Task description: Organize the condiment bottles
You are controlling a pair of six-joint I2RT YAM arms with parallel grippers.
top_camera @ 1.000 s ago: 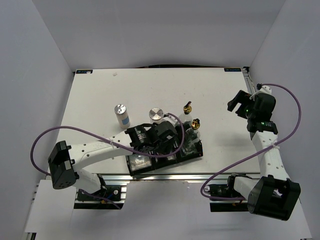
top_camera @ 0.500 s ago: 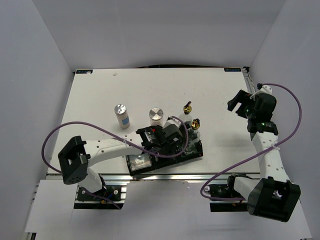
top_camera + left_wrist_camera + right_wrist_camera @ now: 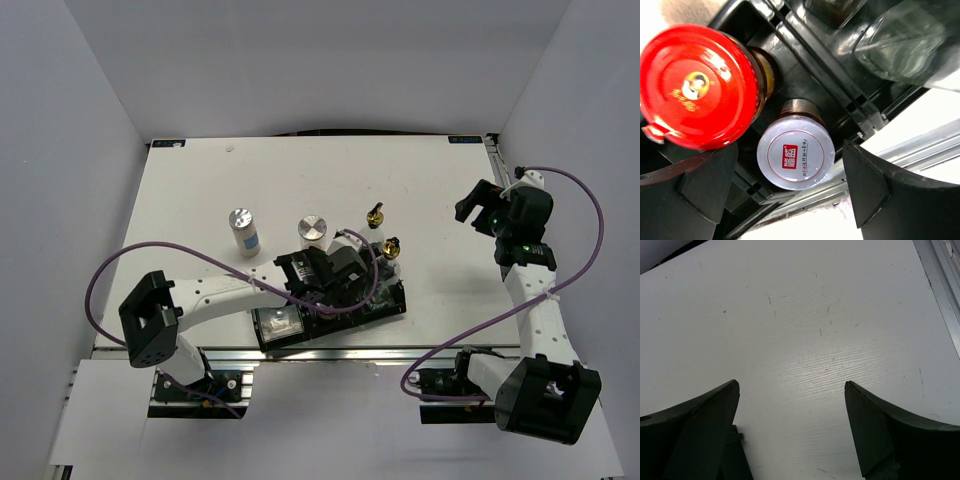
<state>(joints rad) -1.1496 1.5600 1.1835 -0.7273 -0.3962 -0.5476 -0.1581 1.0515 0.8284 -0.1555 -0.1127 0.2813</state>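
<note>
A white table [image 3: 200, 180] fills the middle of the scene. Its matte top shows fine scratches and small dark specks in the right wrist view. Plain pale grey walls close it in on three sides: a back wall [image 3: 320, 60], a left wall [image 3: 60, 220] and a right wall [image 3: 590, 110], all bare. A silver metal rail [image 3: 225, 352] runs along the table's near edge, and a white panel [image 3: 100, 420] lies below it. Small blue labels [image 3: 168, 144] sit at the far corners. The light is soft and even, leaving a faint sheen [image 3: 810, 370] on the tabletop.
</note>
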